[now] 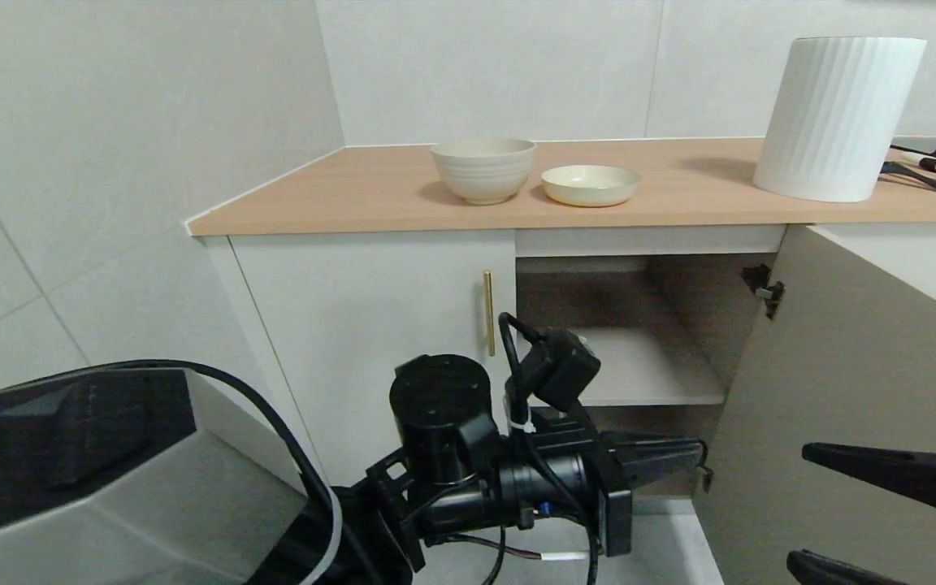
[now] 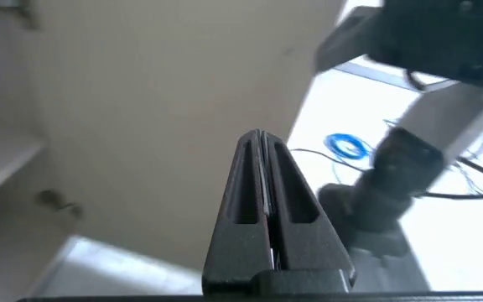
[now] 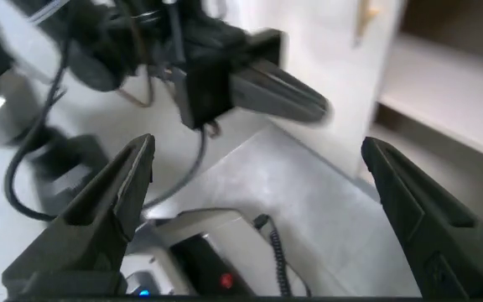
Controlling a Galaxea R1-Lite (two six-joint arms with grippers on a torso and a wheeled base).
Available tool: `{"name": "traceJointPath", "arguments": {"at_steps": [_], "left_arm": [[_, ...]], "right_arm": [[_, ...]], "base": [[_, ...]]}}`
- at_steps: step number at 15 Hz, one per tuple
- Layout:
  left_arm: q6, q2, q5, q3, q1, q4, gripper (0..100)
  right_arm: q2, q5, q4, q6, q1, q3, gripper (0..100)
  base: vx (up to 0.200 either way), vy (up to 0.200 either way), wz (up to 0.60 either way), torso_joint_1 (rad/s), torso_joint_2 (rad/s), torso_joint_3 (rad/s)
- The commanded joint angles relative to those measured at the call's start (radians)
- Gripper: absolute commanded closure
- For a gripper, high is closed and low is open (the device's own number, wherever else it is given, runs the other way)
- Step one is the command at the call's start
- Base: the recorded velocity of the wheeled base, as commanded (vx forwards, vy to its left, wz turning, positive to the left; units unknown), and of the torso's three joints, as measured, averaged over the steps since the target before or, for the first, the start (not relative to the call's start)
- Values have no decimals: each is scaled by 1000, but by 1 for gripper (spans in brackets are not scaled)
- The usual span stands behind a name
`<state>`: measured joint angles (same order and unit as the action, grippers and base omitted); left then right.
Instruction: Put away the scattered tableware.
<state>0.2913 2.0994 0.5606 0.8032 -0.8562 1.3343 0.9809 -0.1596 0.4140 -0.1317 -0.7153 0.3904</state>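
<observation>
Countertop [image 1: 338, 191] with bowl [image 1: 483, 169], plate [image 1: 590, 184]

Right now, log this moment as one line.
left gripper shut, empty | right gripper open, empty | bowl, plate on counter | cabinet open

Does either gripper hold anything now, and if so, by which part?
Nothing is held. The left gripper is shut on nothing, and the right gripper is open and empty.

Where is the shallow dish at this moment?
In the head view, the shallow dish sits on the counter, just right of the bowl, above the open cabinet.
</observation>
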Motion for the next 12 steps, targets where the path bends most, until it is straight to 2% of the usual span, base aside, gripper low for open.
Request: {"name": "traceJointPath", "arguments": {"at_steps": [1, 2, 4, 5, 7, 8, 10, 12], "left_arm": [[-14, -62, -1, -70, 92, -24, 100], [-29, -105, -1, -104, 128, -56, 100], [-70, -252, -5, -176, 213, -208, 100], [-77, -334, -34, -205, 256, -282, 100], [-77, -495, -127, -237, 335, -437, 100], [-77, -572, -153, -246, 361, -515, 100], [-75, -710, -154, -249, 416, -656, 100], [-73, -774, -156, -246, 439, -721, 100]], "right_arm": [[52, 32, 0, -2, 43, 18, 0], [61, 45, 0, -2, 63, 24, 0], [91, 118, 8, 1, 123, 31, 0], [105, 135, 14, 4, 134, 39, 0], [108, 137, 19, 6, 135, 50, 0], [117, 140, 12, 4, 135, 84, 0], [176, 152, -21, 1, 135, 160, 0], [237, 201, -49, 1, 135, 215, 0]], "base": [[0, 0, 0, 0, 0, 0], [0, 0, 0, 0, 0, 0], [0, 0, 0, 0, 0, 0], [0, 0, 0, 0, 0, 0], [0, 0, 0, 0, 0, 0], [0, 0, 0, 0, 0, 0], [0, 0, 0, 0, 0, 0], [0, 0, 0, 0, 0, 0]]}}
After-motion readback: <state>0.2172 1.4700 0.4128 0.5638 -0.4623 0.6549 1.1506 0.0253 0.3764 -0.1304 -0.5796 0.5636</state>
